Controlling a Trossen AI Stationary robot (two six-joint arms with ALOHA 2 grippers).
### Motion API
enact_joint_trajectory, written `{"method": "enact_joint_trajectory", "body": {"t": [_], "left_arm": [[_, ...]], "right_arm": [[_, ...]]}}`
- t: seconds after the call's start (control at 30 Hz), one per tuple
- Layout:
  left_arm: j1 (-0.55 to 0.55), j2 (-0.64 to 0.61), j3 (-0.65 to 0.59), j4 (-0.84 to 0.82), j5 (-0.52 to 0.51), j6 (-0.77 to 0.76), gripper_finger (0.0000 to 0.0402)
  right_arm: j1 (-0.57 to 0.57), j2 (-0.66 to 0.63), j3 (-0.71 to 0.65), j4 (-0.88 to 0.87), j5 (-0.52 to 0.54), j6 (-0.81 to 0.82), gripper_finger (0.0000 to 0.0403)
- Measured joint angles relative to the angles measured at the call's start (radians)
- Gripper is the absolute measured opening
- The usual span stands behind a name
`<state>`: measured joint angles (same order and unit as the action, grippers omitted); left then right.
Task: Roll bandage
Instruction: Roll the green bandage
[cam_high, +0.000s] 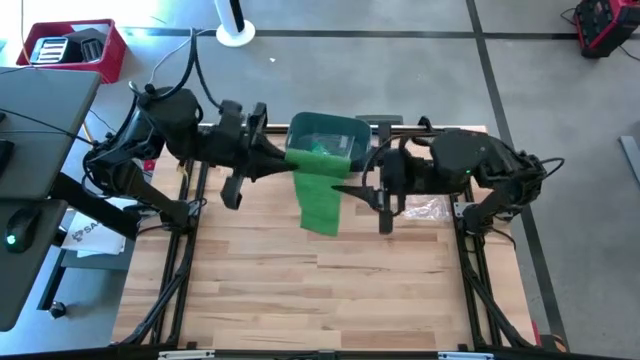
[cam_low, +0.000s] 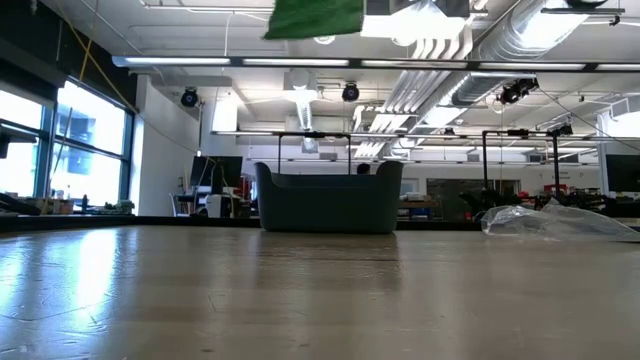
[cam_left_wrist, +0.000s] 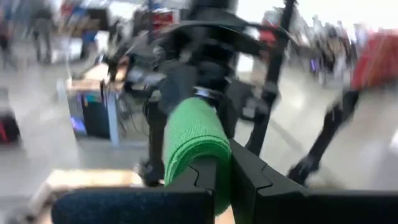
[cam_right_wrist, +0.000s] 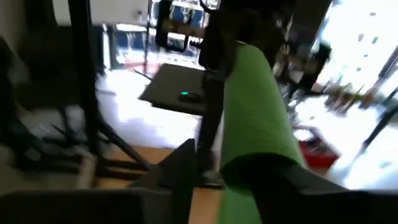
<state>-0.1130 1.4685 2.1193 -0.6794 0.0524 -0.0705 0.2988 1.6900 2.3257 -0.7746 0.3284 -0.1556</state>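
Up above the wooden table, just in front of the dark bin, the green bandage hangs between the two arms, its loose end drooping toward the tabletop. Left gripper is clamped shut on the rolled part, while the right gripper stands partly open around the bandage's other end. Crumpled clear plastic lies on the table to the right of the bin.

The table is seen whole from straight overhead. It is viewed level from its surface toward a distant bin. The green bandage is framed closely by each wrist camera, and is shared with the overhead view.
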Motion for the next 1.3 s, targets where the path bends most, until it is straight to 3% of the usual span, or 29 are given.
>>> {"method": "enact_joint_trajectory", "body": {"t": [0.17,0.23,0.33,0.4,0.47,0.67,0.77,0.9,1.03,1.2,1.3], "left_arm": [[-0.047,0.004,0.000,-0.037,0.011,0.366,0.0011],[-0.051,0.009,0.000,-0.041,-0.021,0.359,0.0025],[-0.043,0.010,0.000,-0.046,-0.025,0.234,0.0054],[-0.033,0.010,0.001,-0.046,-0.015,0.139,0.0076],[-0.021,0.008,0.001,-0.037,-0.005,0.030,0.0096],[0.024,0.012,0.000,-0.030,-0.033,-0.375,0.0129],[0.054,0.020,0.000,-0.066,-0.008,-0.472,0.0127],[0.078,0.027,0.000,-0.088,0.034,-0.464,0.0082],[0.081,0.024,0.000,-0.049,0.042,-0.349,0.0014],[0.108,0.018,0.000,0.052,0.040,-0.317,0.0018],[0.135,0.005,0.000,0.080,0.048,-0.329,0.0010]], "right_arm": [[-0.025,-0.003,0.000,-0.006,-0.054,0.263,0.0158],[-0.034,-0.003,0.000,-0.003,-0.081,0.321,0.0144],[-0.044,-0.003,0.000,-0.002,-0.080,0.319,0.0088],[-0.044,-0.001,0.000,-0.003,-0.060,0.250,0.0036],[-0.041,-0.001,0.000,-0.003,-0.026,0.119,0.0014],[0.005,0.014,0.000,-0.081,0.105,-0.467,0.0031],[0.028,0.026,-0.001,-0.096,0.174,-0.587,0.0033],[0.038,0.022,-0.001,-0.054,0.172,-0.464,0.0057],[0.056,0.001,-0.001,-0.026,0.172,-0.273,0.0114],[0.081,-0.046,0.000,-0.048,0.127,-0.067,0.0194],[0.110,-0.063,0.000,-0.088,0.156,-0.030,0.0216]]}}
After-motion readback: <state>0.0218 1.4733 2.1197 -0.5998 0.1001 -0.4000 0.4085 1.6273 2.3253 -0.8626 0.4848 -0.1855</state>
